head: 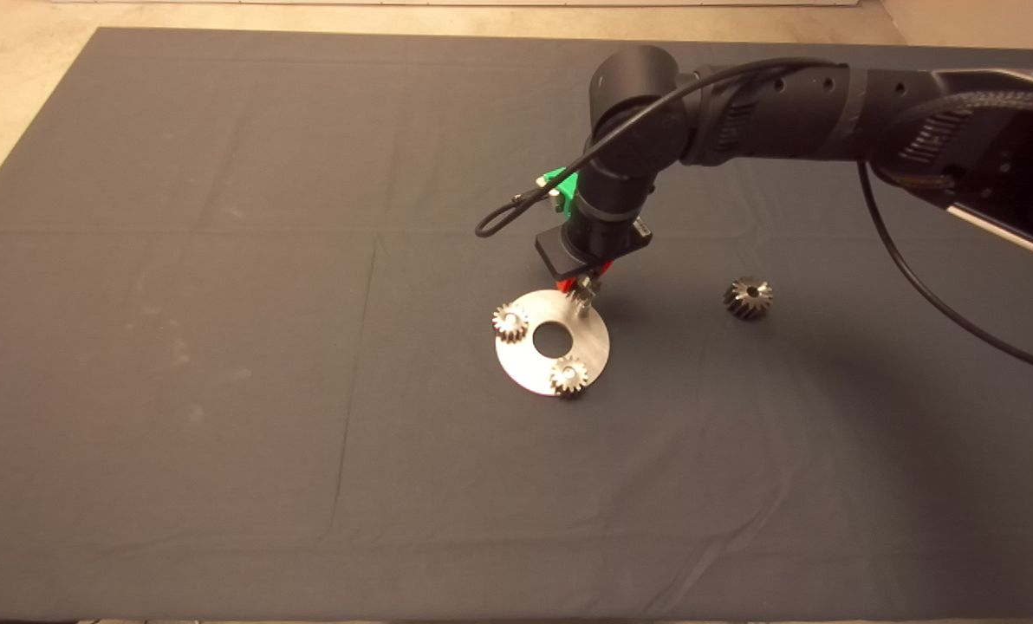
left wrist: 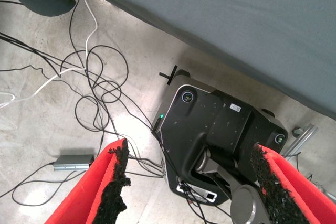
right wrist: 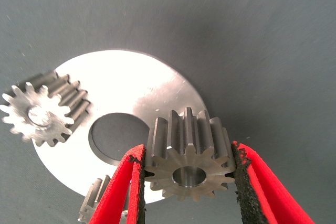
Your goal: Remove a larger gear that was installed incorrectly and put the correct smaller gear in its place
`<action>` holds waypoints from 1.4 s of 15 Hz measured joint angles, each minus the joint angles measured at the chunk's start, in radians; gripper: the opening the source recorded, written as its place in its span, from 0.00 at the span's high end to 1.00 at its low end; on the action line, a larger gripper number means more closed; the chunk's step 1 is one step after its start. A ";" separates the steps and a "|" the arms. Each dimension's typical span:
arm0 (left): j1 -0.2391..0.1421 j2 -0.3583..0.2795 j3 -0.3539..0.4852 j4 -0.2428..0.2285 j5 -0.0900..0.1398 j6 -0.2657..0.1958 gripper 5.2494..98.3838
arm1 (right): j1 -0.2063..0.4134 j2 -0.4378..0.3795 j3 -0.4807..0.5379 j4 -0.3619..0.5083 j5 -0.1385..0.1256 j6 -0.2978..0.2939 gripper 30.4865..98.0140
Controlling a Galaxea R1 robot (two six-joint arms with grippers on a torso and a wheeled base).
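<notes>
The right gripper (right wrist: pixel 186 182) stands over the round steel plate (head: pixel 523 364) near the middle of the mat (head: pixel 222 347), somewhat toward the right edge, its two red fingers closed onto opposite sides of the smaller gear (right wrist: pixel 188 156), the black pads biting on the tooth tips. The gear hangs at the plate's far-right rim; whether a post sits under its bore cannot be seen. The grip is on teeth, not flats, so the gear may rotate or tilt as it comes down, and a bore even slightly off its post would jam or skid across the plate. Two paler gears (head: pixel 510 322) (head: pixel 568 376) stand close on the same plate. The larger gear (head: pixel 748 297) lies clear, toward the right edge. The left gripper (left wrist: pixel 191 182) waits off the table, fingers wide apart and empty.
</notes>
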 measured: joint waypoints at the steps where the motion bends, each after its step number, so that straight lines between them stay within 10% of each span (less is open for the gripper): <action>1: 0.000 0.000 0.000 0.000 0.000 0.000 0.42 | -0.009 0.000 0.000 0.000 0.000 0.004 0.93; 21: 0.000 -0.001 0.000 0.000 0.000 0.000 0.42 | -0.016 0.000 0.002 -0.042 -0.002 0.019 0.93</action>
